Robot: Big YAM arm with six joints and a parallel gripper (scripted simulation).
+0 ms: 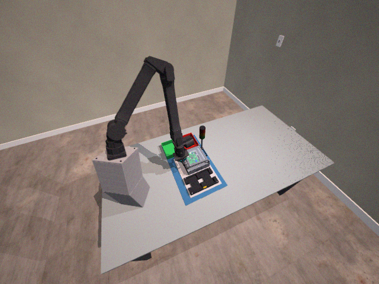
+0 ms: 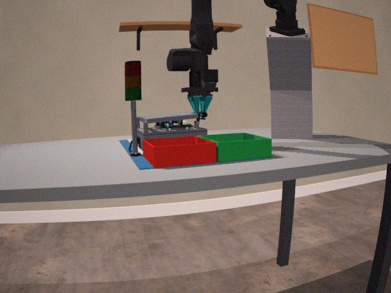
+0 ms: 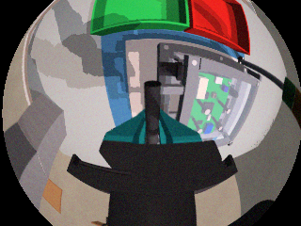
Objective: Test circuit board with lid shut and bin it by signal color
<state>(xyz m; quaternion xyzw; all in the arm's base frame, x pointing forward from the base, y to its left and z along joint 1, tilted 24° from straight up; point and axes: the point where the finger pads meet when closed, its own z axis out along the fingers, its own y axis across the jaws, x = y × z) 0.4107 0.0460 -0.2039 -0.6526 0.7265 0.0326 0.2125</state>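
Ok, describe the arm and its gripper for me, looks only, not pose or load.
The arm is matte dark grey to black throughout, built of long boxy links with rounded joint housings, and stands on a pale grey pedestal. No loose cables or markings show. The gripper has a black, wide body and two short teal fingers that taper to teal tips.
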